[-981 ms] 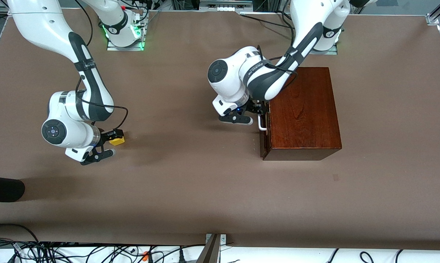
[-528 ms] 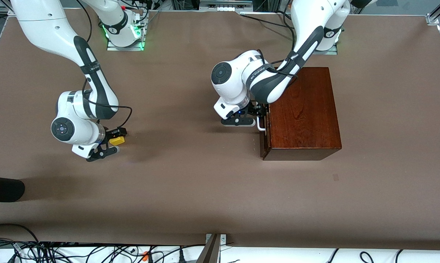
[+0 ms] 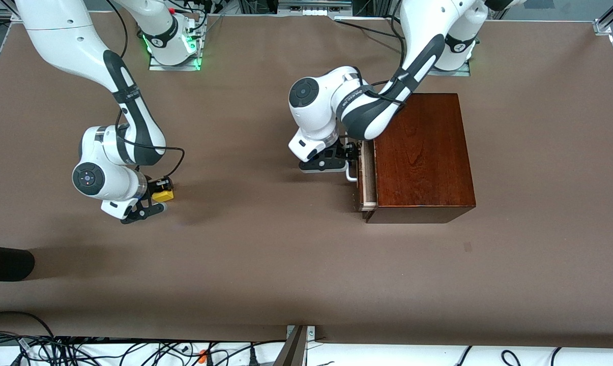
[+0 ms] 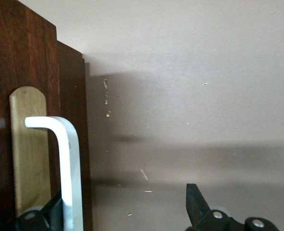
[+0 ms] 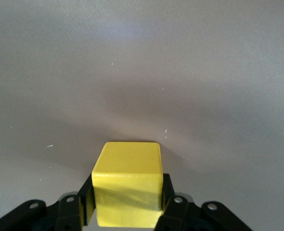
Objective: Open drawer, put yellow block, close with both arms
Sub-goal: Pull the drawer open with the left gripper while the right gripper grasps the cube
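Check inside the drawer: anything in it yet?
The drawer is out only a crack, showing a strip of pale wood rim; nothing visible there, and the rest stays hidden in the wooden box. The yellow block is on the table in the right hand.

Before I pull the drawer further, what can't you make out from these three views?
- Inside of the dark wooden box's drawer: front view shows only a pale sliver; the box top hides the rest.
- Left gripper at the white U-shaped handle: front view, the arm covers it; left wrist view's edge cuts off the fingers.
- Small yellow block in the shut right gripper: whether it is off the table cannot be told; in right wrist view its underside faces away.
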`<state>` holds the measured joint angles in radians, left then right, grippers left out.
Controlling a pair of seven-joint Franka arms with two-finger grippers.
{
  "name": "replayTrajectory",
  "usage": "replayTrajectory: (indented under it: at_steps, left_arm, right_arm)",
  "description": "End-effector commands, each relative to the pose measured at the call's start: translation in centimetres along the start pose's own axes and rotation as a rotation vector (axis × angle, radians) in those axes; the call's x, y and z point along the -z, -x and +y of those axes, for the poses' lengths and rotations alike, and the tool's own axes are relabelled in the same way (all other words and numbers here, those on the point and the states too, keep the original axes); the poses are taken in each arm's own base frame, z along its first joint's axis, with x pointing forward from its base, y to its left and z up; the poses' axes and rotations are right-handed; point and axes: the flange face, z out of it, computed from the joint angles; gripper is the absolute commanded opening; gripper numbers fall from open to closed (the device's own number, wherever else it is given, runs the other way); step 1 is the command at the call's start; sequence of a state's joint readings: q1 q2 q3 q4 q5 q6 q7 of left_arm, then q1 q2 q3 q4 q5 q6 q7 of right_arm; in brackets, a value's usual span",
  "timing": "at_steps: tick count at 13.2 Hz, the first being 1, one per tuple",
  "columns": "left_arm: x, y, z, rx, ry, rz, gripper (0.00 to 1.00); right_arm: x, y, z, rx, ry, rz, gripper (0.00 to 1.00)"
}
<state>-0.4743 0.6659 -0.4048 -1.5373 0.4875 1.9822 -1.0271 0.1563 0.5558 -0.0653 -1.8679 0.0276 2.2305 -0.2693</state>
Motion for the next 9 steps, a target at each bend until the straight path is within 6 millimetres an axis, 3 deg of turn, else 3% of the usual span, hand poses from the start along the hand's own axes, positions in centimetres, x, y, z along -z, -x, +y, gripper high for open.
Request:
replayTrajectory:
  at_steps: [1,6,9]
  left_arm:
    - [1.1,2.4,6.2,0.045,0.128,-0.026,1.00]
    - [2.6,3.3,7.9,0.056,0.164,-0.030,1.00]
    - [2.8,4.1,7.8,0.006,0.101,-0.032,1.00]
  right_arm:
    - [4.6,-0.8,0.3,-0.015,-0.006,0.077,0.11]
    - [13.0,-3.1,0.3,-0.031,-0.002,0.114,0.11]
    - [14.6,-3.6,0.3,-0.032,-0.003,0.122,0.11]
